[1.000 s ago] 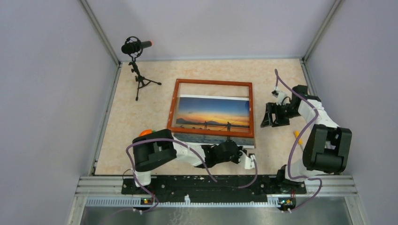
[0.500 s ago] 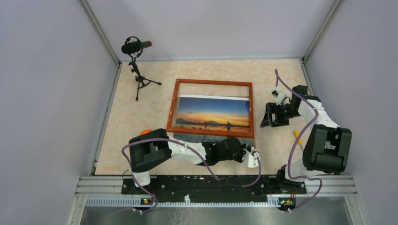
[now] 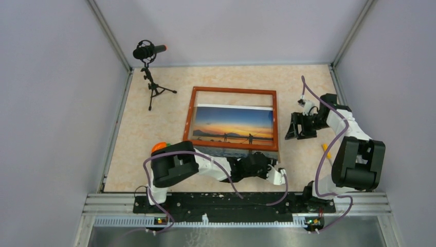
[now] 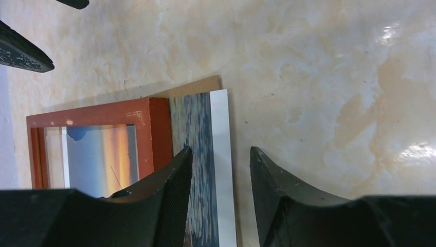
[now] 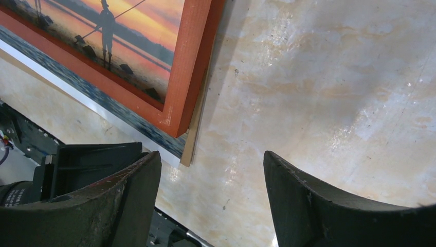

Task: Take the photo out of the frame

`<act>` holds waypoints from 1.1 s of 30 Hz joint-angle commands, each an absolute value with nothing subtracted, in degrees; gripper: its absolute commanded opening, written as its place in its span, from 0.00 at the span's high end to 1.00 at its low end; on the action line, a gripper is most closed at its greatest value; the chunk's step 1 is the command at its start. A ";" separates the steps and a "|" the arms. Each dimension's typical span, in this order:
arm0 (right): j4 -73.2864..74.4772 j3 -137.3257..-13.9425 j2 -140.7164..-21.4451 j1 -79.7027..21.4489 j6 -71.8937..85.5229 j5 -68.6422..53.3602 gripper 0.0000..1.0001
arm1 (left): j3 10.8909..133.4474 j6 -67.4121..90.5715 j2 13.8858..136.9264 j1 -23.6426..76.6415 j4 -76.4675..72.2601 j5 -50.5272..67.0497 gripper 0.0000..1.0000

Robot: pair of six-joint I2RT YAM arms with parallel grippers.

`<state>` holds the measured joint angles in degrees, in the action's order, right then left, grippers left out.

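The frame (image 3: 232, 91), with its thin reddish-brown border, lies flat mid-table. The photo (image 3: 234, 122) shows through it and sticks out past the near rail, blue water and white edge (image 4: 222, 134) exposed. A brown backing board (image 4: 200, 85) peeks out beneath the photo's corner. My left gripper (image 3: 266, 163) hovers low at that near right corner, open (image 4: 221, 150), its fingers either side of the white edge without gripping it. To the right of the frame my right gripper (image 3: 301, 126) stands open (image 5: 211, 154) over bare tabletop, holding nothing.
A microphone on a small tripod (image 3: 149, 56) stands at the back left. An orange object (image 3: 159, 146) sits behind my left arm, and a small yellow one (image 3: 326, 151) lies beside my right arm. Grey walls close in three sides; a metal rail (image 3: 236, 203) runs along the near edge.
My left gripper's jaws have gone from shut to open at the photo's near edge, and the left arm has shifted slightly right. The right arm, frame and photo have not moved.
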<state>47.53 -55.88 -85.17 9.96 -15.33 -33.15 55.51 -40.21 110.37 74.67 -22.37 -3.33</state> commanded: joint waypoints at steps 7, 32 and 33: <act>46.66 -56.85 -85.19 10.37 -15.29 -34.27 0.28 | 58.83 -40.30 112.53 74.41 -23.56 -6.21 0.62; 46.56 -56.81 -85.26 10.31 -15.38 -34.98 0.28 | 59.35 -38.77 108.69 72.61 -23.21 -7.41 0.88; 46.57 -56.78 -85.29 10.36 -15.38 -34.98 0.28 | 59.70 -38.83 108.99 72.60 -22.94 -7.58 0.89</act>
